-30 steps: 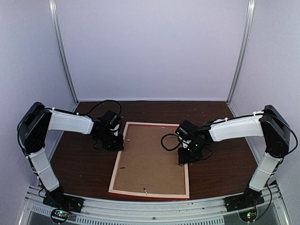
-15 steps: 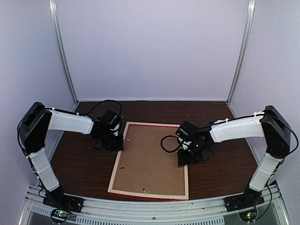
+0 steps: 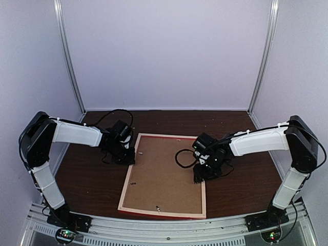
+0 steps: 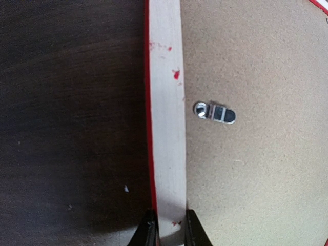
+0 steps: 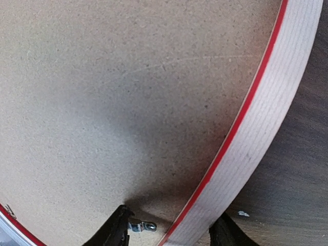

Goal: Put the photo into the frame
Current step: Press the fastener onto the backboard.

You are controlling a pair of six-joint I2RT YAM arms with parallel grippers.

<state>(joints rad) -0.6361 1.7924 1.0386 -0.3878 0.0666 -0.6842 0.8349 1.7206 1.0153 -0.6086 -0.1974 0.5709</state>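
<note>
Broadly, the dark brown table (image 3: 87, 179) carries the frame (image 3: 154, 211), which lies flat and face down in the middle between the two arms, nearer the front edge. Its pale bare-wood back faces up, and a thin red line shows along its edges. A plain brown backing board (image 3: 164, 174) fills the opening inside the rails.

The left pincer (image 4: 167, 231) sits on the frame's left rail, close to the far corner. It is clenched on that rail: its wrist view shows one dark fingertip (image 4: 148, 233) against the outer red edge and the other against the inner edge by the board, with the pale wood strip pinched between them.

The right pincer (image 5: 171, 231) is at the frame's right rail, about halfway along. Its jaws stand well apart and grasp nothing. One fingertip (image 5: 117, 228) hangs over the backing board, clear of the rail; the other is over the table just beside the rail's outer edge, and whether it touches the wood I cannot tell.

A small metal clip (image 5: 141, 225) lies on the board just beside the inner right fingertip. Another silver clip (image 4: 215, 113) lies flat on the board near the left rail, beyond the left pincer. A few red paint specks mark that rail.
</note>
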